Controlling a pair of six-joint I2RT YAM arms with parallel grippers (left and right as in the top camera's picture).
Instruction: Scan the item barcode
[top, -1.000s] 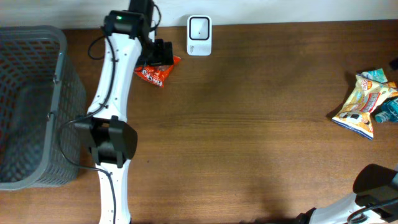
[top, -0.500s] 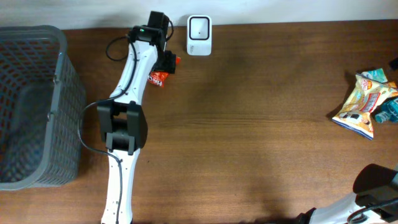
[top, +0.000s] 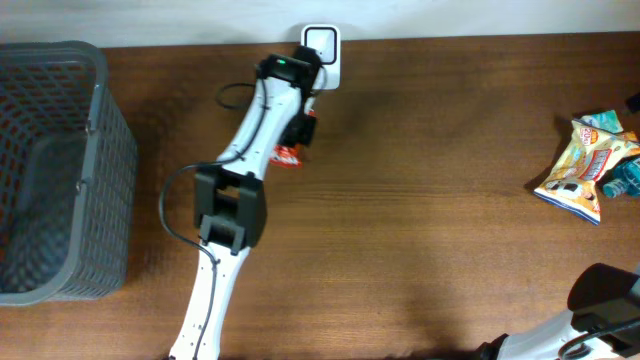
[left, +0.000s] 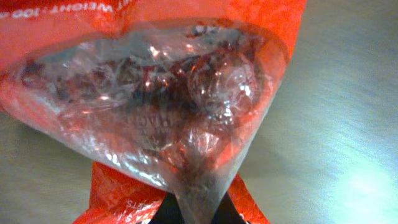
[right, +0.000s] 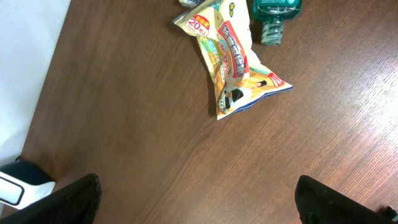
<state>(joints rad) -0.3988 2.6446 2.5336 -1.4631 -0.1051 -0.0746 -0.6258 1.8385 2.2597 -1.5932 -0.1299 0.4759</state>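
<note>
My left gripper (left: 198, 210) is clamped on the gathered middle of the red snack packet (left: 155, 106), which juts out past my fingertips, just short of the white barcode scanner (top: 321, 42) ahead of my hand. The film looks slick and crinkled. It could slip free, or twist so the barcode faces away. My right gripper (right: 199, 208) stands apart, idle.
</note>
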